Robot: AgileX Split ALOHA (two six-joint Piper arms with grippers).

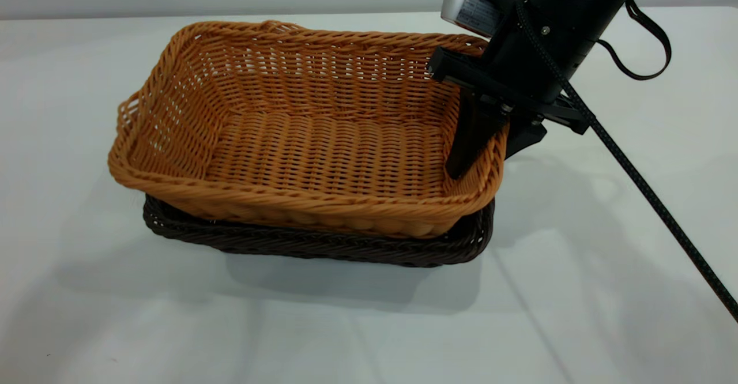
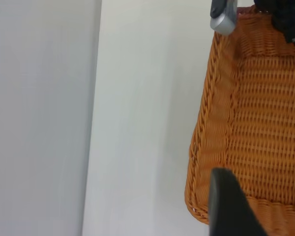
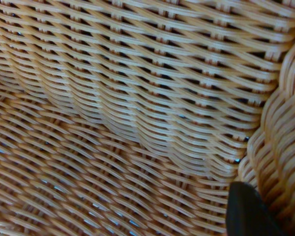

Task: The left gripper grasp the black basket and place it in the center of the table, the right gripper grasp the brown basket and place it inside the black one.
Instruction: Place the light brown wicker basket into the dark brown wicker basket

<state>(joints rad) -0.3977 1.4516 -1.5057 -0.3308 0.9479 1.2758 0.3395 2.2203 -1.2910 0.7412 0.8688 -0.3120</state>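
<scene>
Exterior view: my right gripper [image 1: 483, 136] pinches the brown basket [image 1: 311, 136] rim, 1 finger inside, 1 outside, lowering it tilted into the black basket [image 1: 323, 245] mid-table [image 1: 369, 326]. Left gripper [image 2: 233, 206]: can't tell.

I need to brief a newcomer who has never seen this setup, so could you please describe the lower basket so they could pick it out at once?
On the large white-grey table, find the rectangular orange-tan woven wicker basket held at its right wall by the right arm's black claw. Directly beneath it sits the very dark brown-black woven wicker basket, showing only its braided rim.
</scene>
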